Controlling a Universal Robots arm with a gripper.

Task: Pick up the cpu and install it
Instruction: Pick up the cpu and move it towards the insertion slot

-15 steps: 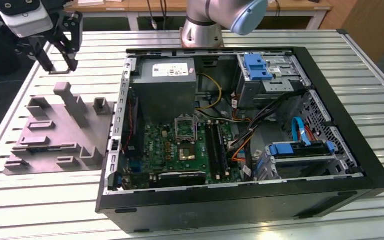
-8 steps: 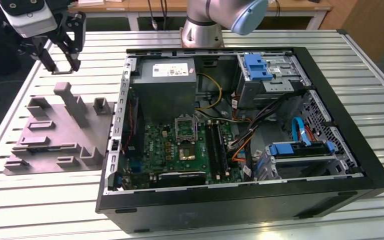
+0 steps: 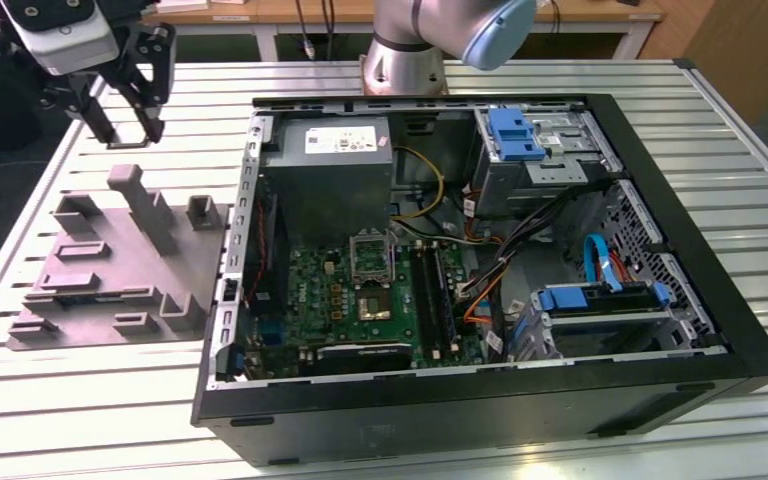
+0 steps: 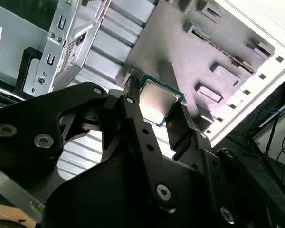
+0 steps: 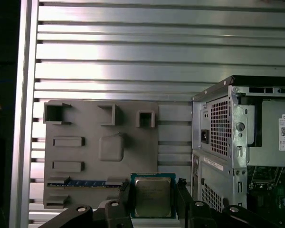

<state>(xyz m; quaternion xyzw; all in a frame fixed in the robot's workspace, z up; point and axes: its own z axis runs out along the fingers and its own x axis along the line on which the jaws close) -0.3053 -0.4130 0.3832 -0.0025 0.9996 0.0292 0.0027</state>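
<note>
Holding the cpu [image 5: 152,196] clamped in my pincer [image 5: 153,192], I see it above the grey holder [image 5: 92,152] by the surface [image 5: 133,47] edge.

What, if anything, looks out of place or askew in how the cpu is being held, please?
Nothing stands out. The gripper holds the cpu flat and square between its jaws, over the grey fixture tray, and the chip's visible edges look intact.

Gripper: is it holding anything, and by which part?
The gripper holds the cpu, its fingers clamped on two opposite side edges; the metal top is uncovered in both wrist views.
</note>
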